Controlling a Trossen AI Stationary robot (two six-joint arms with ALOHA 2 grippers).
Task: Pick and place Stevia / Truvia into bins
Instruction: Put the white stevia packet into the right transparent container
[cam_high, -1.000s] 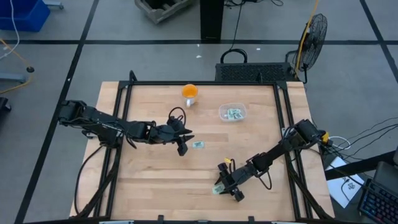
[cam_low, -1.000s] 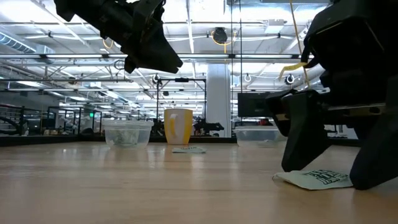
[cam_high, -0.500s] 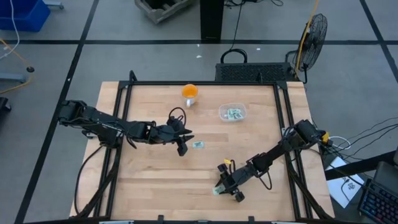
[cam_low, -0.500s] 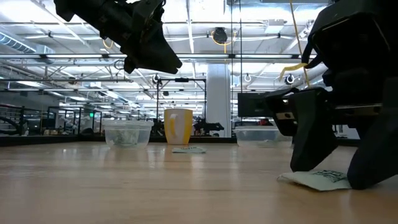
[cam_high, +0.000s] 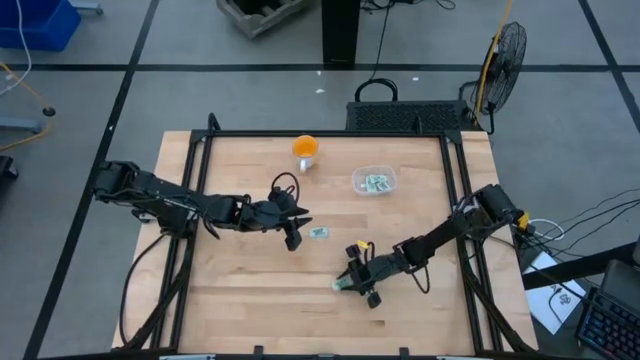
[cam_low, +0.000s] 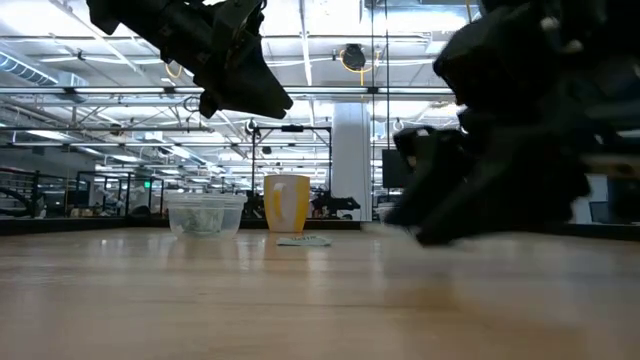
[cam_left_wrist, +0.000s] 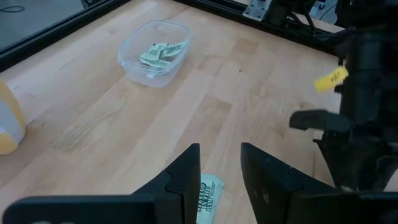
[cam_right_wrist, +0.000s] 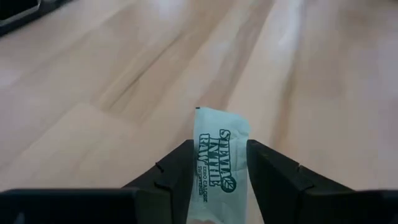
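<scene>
One green-and-white Stevia sachet (cam_right_wrist: 219, 140) sits between the fingers of my right gripper (cam_right_wrist: 217, 183), which is near the table's middle-right (cam_high: 352, 284) and shows blurred above the wood in the low view (cam_low: 480, 190). A second sachet (cam_high: 319, 232) lies flat on the table just right of my left gripper (cam_high: 293, 236). That gripper hovers high over the table (cam_low: 240, 70), open, and the sachet (cam_left_wrist: 208, 198) shows between its fingers. The clear rounded-rectangular bin (cam_high: 374, 181) stands on the far side and holds several sachets (cam_left_wrist: 155, 53). A second clear bin is in view, left of the mug. My right gripper pinches the Stevia sachet between its two fingers, which press on the two long edges near its rear end (cam_right_wrist: 202, 171). The printed front end sticks out past the fingertips. The sachet is lifted clear of the table and lies roughly flat.
A mug with an orange inside stands at the far side, left of the rounded-rectangular bin. A black frame rail (cam_high: 320, 133) rings the wooden table. Bare wood lies between the two grippers and along the near edge.
My right gripper has risen off the table and moved toward the left and far edges, carrying the sachet it straddled. That sachet lay on the wood a second ago and is now lifted clear. The left arm has kept still.
</scene>
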